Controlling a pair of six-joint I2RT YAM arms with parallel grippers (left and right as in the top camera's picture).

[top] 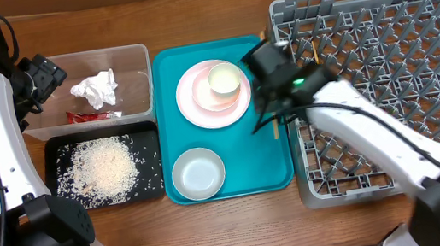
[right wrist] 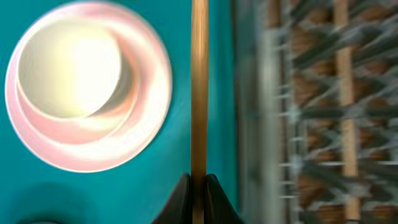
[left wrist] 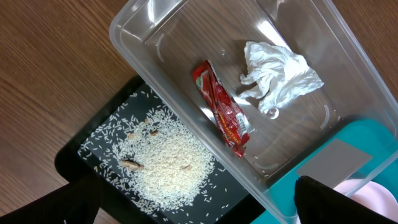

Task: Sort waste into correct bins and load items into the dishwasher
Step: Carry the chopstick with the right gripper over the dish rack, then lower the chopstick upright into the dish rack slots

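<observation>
waste looks sorted: tissue (left wrist: 277, 74) and wrapper (left wrist: 224, 112) lie in the tub (left wrist: 161, 37), and rice (left wrist: 165, 165) is piled in the black tray (top: 52, 146). loading is barely begun, by my reading. the stacked plates (top: 201, 113) with the cup (top: 225, 81) on top, and the bowl (top: 199, 173), sit on the teal tray (top: 241, 150). a second chopstick (right wrist: 342, 93) seems to lie among the pegs of the rack (top: 419, 69), which is otherwise bare

right end effector (right wrist: 199, 183) is pinched tight on the middle of a chopstick (right wrist: 199, 93). that chopstick runs along the teal tray's right side, between the plates and the rack wall. whether it is lifted or touching the tray i cannot tell. left end effector (top: 45, 74) hangs over the tub's left rim, fingers spread wide, holding nothing

the rack's latticed wall stands just beside the chopstick, so it likely has to rise over that edge. the plates crowd its other side. the arms are well apart across the bench (top: 244, 232)
</observation>
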